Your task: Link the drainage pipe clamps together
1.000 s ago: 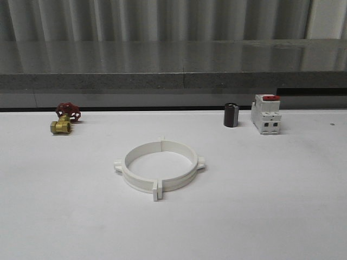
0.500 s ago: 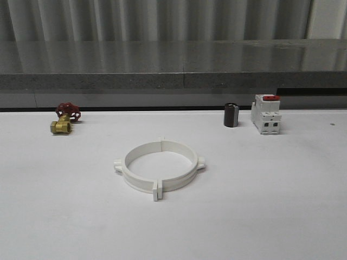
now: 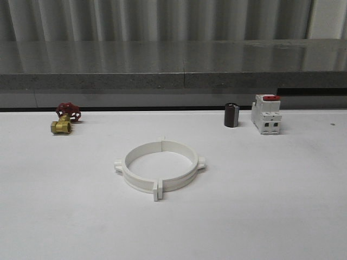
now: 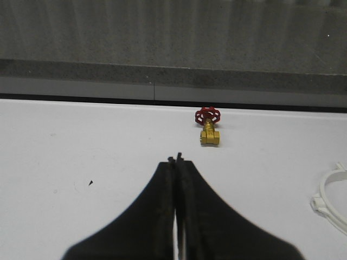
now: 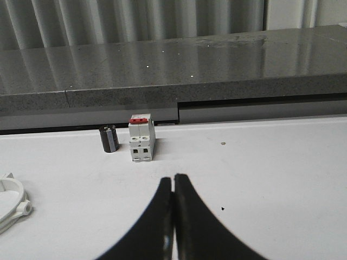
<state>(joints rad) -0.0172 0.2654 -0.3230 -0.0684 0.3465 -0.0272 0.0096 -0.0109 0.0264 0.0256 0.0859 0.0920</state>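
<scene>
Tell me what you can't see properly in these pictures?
- Ring, front view: whether the two white halves are clipped together or just touching is too small to tell.
- Ring, left wrist view: cut off by the picture's edge.
- Ring, right wrist view: cut off by the edge too.
- Breaker: its markings are too small to read.
- Black cylinder: too small to identify.

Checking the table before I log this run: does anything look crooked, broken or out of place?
Nothing stands out. The two clamp halves lie flat as one closed ring mid-table. The valve, black cylinder and breaker sit along the back edge, apart from it.
</scene>
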